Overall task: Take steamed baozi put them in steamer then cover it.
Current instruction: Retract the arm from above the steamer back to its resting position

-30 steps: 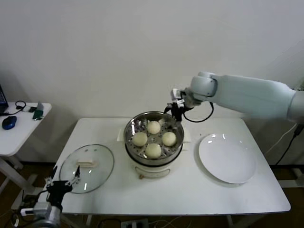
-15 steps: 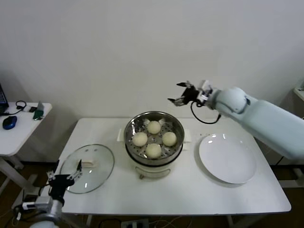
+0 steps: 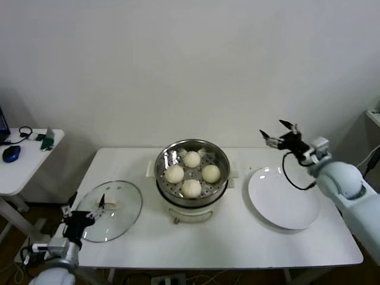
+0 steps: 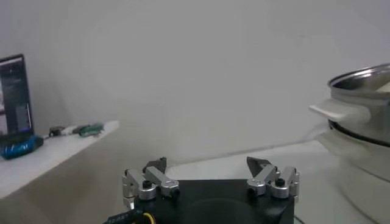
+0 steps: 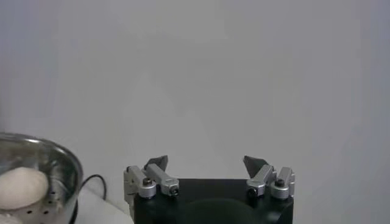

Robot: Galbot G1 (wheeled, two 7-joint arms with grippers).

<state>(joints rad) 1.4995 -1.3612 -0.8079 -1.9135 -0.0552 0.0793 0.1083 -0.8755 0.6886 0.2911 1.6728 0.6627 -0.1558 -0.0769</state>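
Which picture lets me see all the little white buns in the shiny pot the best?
The head view is best: it looks down into the steamer, so all four baozi show on its perforated floor. The right wrist view catches only one bun and the edge of another inside the steel rim. The left wrist view shows just the steamer's outer side, with no bun clearly visible.

Steamer [image 3: 191, 178] holding four baozi [image 3: 191, 174], cover [image 3: 110, 209] left of it, plate [image 3: 284, 197] right, right gripper [image 3: 279, 134] open above plate.
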